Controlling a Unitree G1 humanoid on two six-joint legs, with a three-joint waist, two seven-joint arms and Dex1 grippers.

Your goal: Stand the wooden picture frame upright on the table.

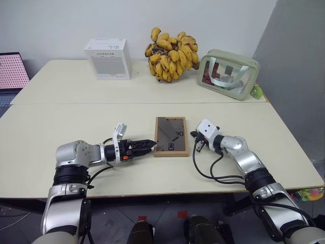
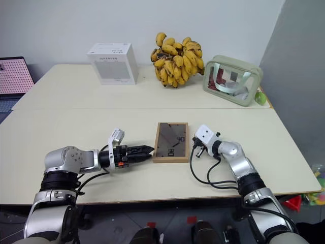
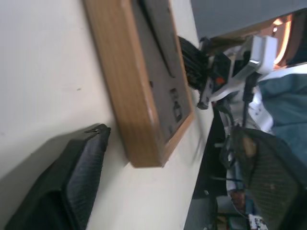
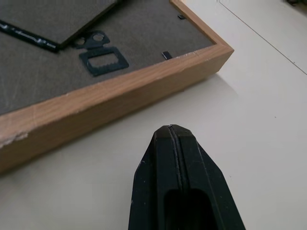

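Indoor test room: pale table against a bare white wall, upper frame; bananas, white box, clear pouch as props.

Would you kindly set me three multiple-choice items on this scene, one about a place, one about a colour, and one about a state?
1. Where does the frame lie?
A. on the white box
B. on the table, between the two grippers
C. against the bananas

2. What colour is the frame's back panel?
A. dark grey-brown
B. bright red
C. white

3. How does the right gripper stand?
A. shut on the frame
B. wide open
C. shut, holding nothing

Answers:
1 B, the frame lies flat with the left gripper on one side and the right gripper on the other.
2 A, the upturned panel inside the light-wood rim is dark grey-brown.
3 C, the right wrist view shows its fingers pressed together, short of the frame's edge.
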